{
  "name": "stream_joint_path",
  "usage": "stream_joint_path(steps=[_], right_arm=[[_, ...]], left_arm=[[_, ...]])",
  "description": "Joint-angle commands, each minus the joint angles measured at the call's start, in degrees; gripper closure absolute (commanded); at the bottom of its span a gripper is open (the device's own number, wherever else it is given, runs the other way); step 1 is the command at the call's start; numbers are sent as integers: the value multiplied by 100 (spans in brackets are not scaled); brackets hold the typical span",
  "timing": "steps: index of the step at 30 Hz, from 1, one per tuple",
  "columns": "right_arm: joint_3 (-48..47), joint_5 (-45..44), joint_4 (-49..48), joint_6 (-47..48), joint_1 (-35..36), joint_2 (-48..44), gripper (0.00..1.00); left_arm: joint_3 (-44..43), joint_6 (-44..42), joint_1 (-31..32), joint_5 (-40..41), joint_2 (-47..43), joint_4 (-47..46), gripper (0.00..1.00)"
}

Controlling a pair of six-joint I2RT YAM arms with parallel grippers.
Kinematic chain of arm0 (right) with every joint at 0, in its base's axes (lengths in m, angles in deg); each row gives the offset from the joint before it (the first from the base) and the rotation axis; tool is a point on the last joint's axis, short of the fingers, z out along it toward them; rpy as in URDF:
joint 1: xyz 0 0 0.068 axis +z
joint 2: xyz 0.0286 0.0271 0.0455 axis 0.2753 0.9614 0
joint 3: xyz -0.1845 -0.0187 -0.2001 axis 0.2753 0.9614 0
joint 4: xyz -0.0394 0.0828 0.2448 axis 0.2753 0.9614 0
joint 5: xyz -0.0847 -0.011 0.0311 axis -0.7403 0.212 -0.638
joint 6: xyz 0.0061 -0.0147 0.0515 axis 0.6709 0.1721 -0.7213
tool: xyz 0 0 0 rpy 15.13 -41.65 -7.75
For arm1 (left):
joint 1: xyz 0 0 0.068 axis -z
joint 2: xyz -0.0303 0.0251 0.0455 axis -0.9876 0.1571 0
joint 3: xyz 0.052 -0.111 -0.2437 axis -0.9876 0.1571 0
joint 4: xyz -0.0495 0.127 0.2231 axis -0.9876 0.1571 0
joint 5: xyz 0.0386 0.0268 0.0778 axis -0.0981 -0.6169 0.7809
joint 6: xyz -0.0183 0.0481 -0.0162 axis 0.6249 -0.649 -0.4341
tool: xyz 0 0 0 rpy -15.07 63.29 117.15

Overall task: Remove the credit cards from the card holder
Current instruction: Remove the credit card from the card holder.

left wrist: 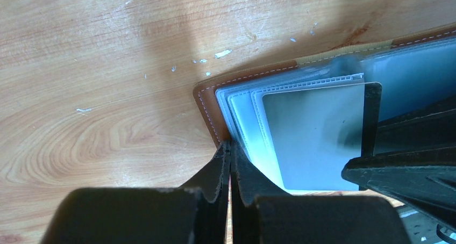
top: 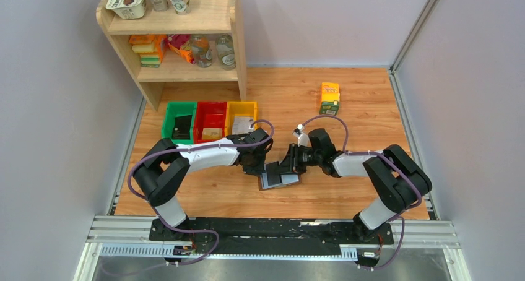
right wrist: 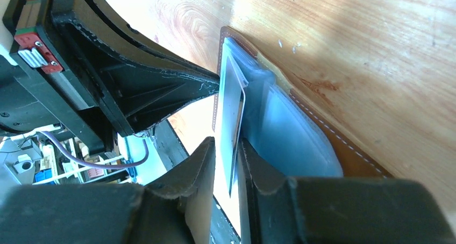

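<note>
Toward the desk's (top: 347,194) front edge the card holder (top: 280,181) lies open. The left end effector (left wrist: 230,147) is closed at its leather corner, and the right end effector (right wrist: 227,143) is closing on a credit card's (right wrist: 234,109) edge. Open wood reaches the bins (top: 210,117).

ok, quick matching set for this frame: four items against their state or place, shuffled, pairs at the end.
Items
1. left gripper
2. right gripper
3. card holder
4. orange-green carton

States
A. upright, alone at the far side of the table
B. closing on a credit card by its edge
C. lying open, sleeves up, between both grippers
D. shut, tips at the holder's brown edge

Pairs: 1-D, 2-B, 3-C, 4-A
</note>
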Motion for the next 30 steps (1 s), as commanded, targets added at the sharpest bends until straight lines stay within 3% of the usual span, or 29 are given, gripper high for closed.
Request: stream_joint_path(steps=[1, 10, 17, 23, 30], right_arm=[[97, 183, -167, 171, -140, -201, 79], [176, 332, -255, 189, -360, -87, 98], [290, 394, -36, 347, -676, -306, 99], [212, -62, 1000, 874, -844, -824, 100], [80, -923, 2179, 1323, -826, -1790, 100]], left_arm=[[145, -173, 28, 187, 331, 73, 98], [171, -182, 28, 178, 296, 20, 98], [207, -182, 28, 169, 252, -15, 99], [285, -191, 28, 117, 173, -138, 98], [268, -182, 19, 274, -590, -209, 83]])
